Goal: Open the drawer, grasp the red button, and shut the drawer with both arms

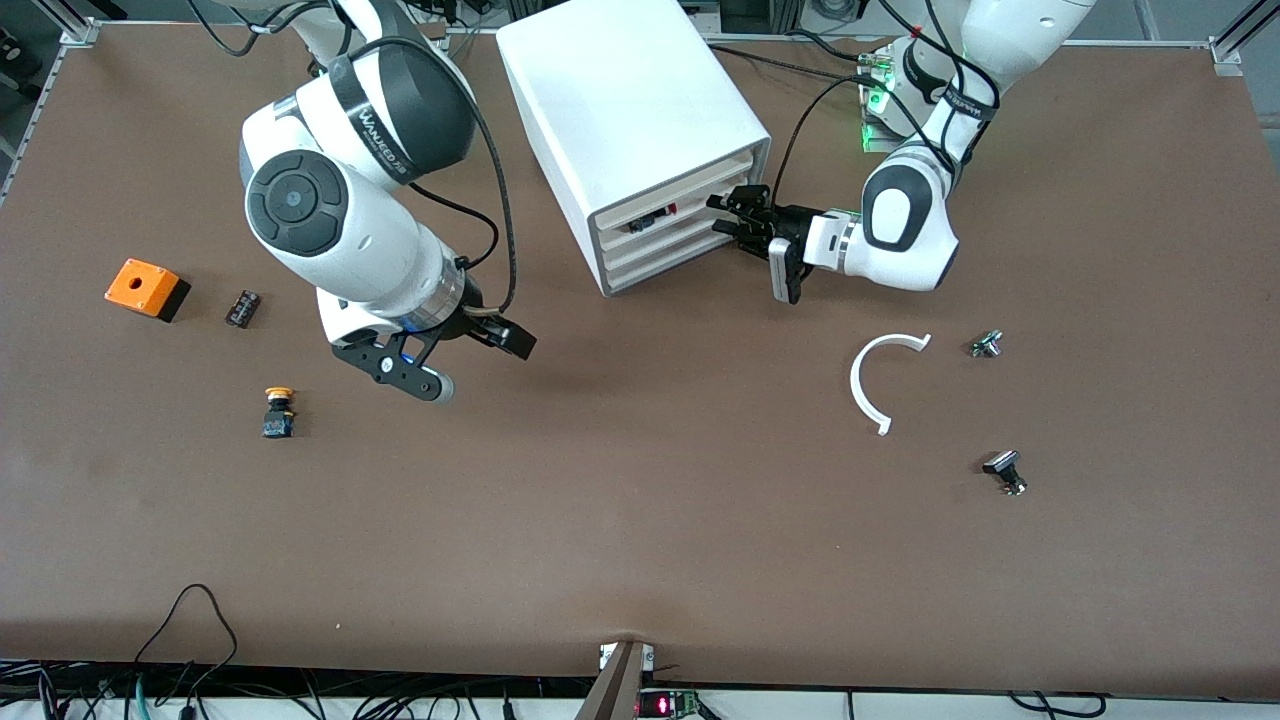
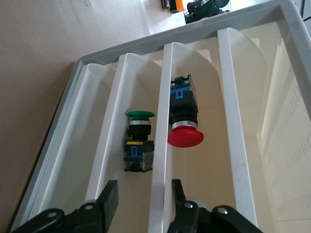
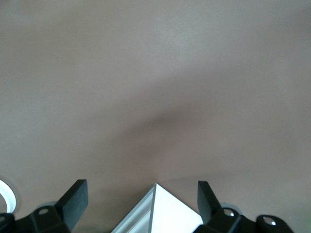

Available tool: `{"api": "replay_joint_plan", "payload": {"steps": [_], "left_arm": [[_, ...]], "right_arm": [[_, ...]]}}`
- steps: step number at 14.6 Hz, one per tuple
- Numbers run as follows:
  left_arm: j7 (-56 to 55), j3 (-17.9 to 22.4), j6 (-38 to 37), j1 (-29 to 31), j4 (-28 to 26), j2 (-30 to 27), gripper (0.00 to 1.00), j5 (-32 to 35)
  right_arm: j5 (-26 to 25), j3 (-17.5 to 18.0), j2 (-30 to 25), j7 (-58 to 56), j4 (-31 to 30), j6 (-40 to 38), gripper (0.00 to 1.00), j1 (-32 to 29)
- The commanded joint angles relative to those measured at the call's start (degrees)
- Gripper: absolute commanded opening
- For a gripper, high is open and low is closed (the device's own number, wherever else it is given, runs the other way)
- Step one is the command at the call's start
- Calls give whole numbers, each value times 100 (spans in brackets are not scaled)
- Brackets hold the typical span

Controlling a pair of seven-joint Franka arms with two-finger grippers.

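Observation:
The white cabinet stands at the back middle of the table. No drawer is pulled out. In the left wrist view the cabinet's divided inside shows. The red-capped button lies on its side in one lane, and its red also shows in the front view. My left gripper is at the cabinet's front, open, with its fingers either side of a divider and holding nothing. My right gripper is open and empty over bare table beside the cabinet.
A green-capped button lies in the lane beside the red one. An orange box, a small dark block and a yellow-capped button lie toward the right arm's end. A white arc and two small parts lie toward the left arm's end.

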Motion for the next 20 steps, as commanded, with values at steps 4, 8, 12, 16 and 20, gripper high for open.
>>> {"api": "replay_joint_plan", "payload": {"steps": [4,8,12,16,20], "left_arm": [[170,-29,78,-70,-172,-170,22,-163],[170,-117,104,-70,-172,-162,17,-163],[161,-240,298,-61,-216,-162,7,-163],[152,-231,289,1,-181,-188,0,-163],[170,-231,280,185,-76,-188,0,-111]], "right_arm": [[-58,-60,196,179,404,-116,100,125],[-58,-69,205,179,413,-73,100,126],[-58,-61,284,407,606,-64,100,134],[-58,-60,311,785,641,68,100,257],[-58,-69,355,1268,641,358,100,389]]}}
